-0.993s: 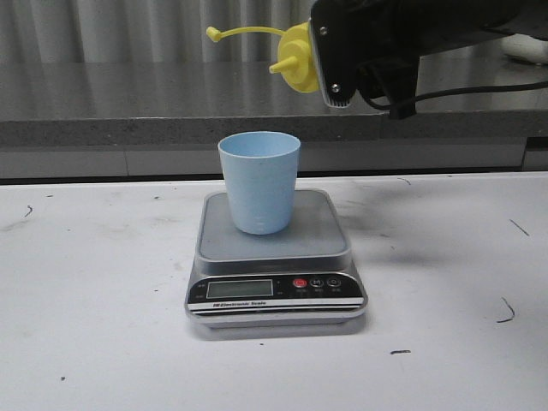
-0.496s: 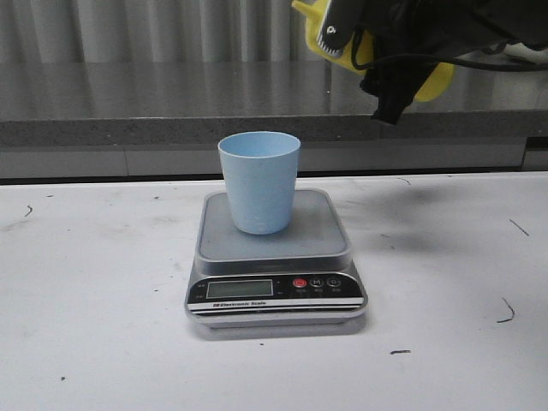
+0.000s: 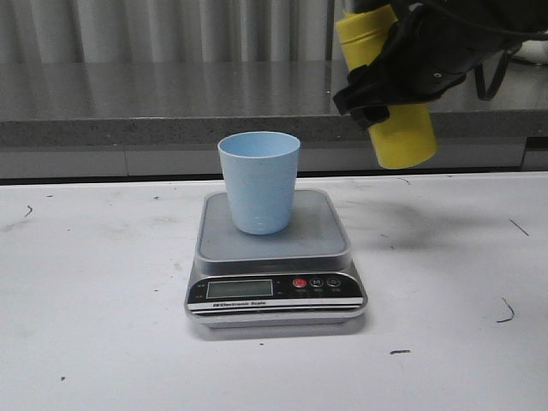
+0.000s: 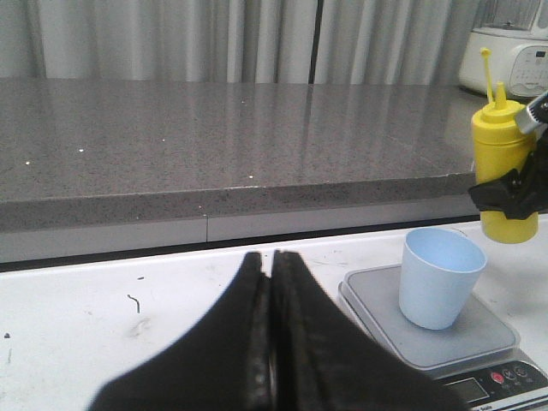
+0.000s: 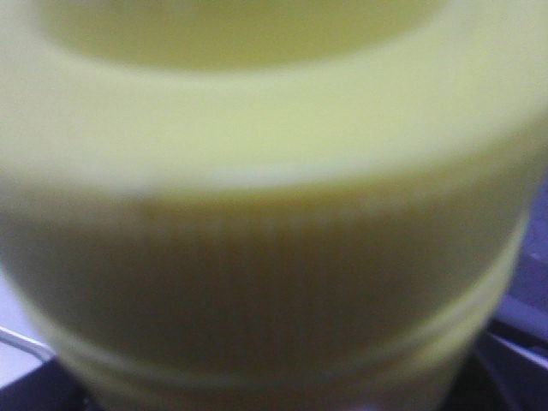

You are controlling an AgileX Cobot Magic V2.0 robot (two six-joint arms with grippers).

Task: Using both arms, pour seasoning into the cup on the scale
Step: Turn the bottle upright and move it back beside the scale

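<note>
Right gripper (image 3: 390, 86) is clamped around the middle of the yellow seasoning bottle (image 3: 402, 137), held in the air nearly upright, slightly tilted, above and to the right of the scale (image 3: 276, 257). Pale blue cup (image 3: 259, 181) stands upright on the scale's grey platform, apart from the bottle. Left gripper (image 4: 272, 342) has its fingers pressed together, holding nothing, high over the white table (image 3: 103, 325)

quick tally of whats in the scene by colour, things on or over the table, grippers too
yellow: 1, the seasoning bottle
pale blue: 1, the cup
silver and grey: 1, the scale
black: 2, the left gripper and the right gripper
total: 5
</note>
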